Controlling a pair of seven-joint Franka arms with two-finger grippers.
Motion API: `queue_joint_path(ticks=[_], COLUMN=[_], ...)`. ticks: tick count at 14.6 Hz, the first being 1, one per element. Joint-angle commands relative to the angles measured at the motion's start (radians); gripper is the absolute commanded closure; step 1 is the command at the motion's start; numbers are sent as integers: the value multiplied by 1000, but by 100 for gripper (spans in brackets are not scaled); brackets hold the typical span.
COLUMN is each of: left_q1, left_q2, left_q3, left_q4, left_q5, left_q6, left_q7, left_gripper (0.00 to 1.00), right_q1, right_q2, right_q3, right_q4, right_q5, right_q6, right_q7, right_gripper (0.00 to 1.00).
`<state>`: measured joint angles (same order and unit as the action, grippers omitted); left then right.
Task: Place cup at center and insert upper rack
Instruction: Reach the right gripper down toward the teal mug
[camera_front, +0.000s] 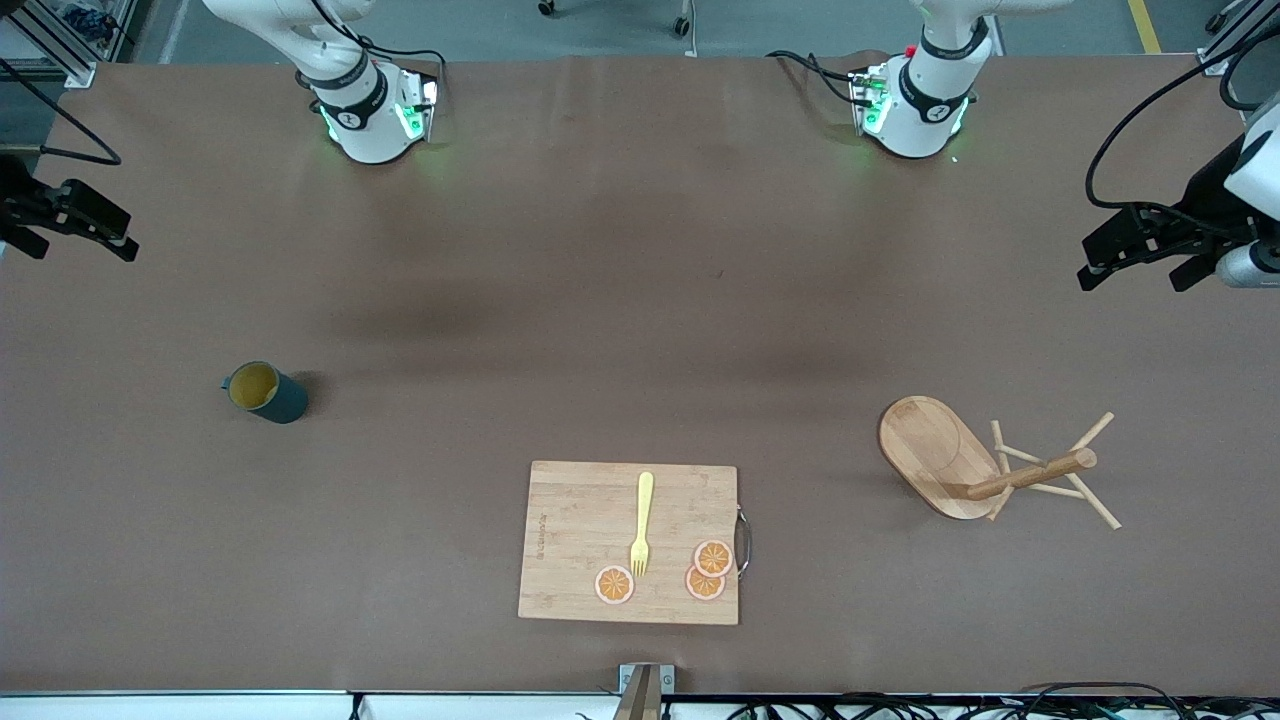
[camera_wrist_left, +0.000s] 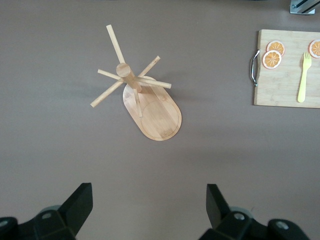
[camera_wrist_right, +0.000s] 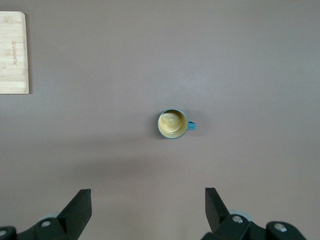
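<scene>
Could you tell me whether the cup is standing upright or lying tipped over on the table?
Upright. The cup shows its round open mouth and yellow inside from straight above, with nothing visible in it.

You find almost nothing to read here. The wooden cutting board (camera_front: 580, 540) carries one short line of branded lettering along its edge toward the right arm's end of the bench; it also shows in the right wrist view (camera_wrist_right: 13, 52), but you cannot make out the letters in either view.
</scene>
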<state>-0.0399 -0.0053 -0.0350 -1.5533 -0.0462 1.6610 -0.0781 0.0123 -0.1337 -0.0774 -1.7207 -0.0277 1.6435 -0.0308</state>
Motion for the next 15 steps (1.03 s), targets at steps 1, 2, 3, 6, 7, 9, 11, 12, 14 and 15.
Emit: queue_joint_path(ticks=[1, 2, 3, 6, 7, 9, 11, 12, 14, 15], left_q1=[6, 6, 6, 6, 6, 6, 5, 5, 5, 5], left_q2=[-1, 1, 1, 1, 1, 1, 1, 1, 1, 1], left_q3=[0, 0, 0, 0, 0, 0, 0, 0, 0, -2], left_q4=[13, 16, 16, 16, 16, 16, 16, 16, 16, 16], left_q5=[-4, -4, -4, -4, -4, -4, -4, -4, -6, -6], left_q6=[-23, -23, -23, -23, -23, -21, -21, -21, -21, -21], left_q7=[21, 24, 23, 23, 23, 23, 21, 23, 23, 20], left_gripper=[0, 0, 0, 0, 0, 0, 0, 0, 0, 0], right_q1=[8, 6, 6, 6, 6, 11, 14, 18, 32, 35], right_q2=[-18, -18, -18, -12, 5, 54, 118, 152, 230, 277], right_q3=[-7, -9, -9, -9, -9, -7, -7, -7, -7, -7], right_q4=[-20, -20, -20, -20, -20, -26, -30, -30, -31, -43], right_q5=[11, 9, 9, 9, 9, 9, 9, 9, 9, 9], right_q6=[12, 9, 9, 7, 9, 9, 16, 19, 47, 79], right_q7=[-6, -6, -6, -8, -9, -4, -1, 0, 2, 3], right_gripper=[0, 0, 0, 0, 0, 0, 0, 0, 0, 0])
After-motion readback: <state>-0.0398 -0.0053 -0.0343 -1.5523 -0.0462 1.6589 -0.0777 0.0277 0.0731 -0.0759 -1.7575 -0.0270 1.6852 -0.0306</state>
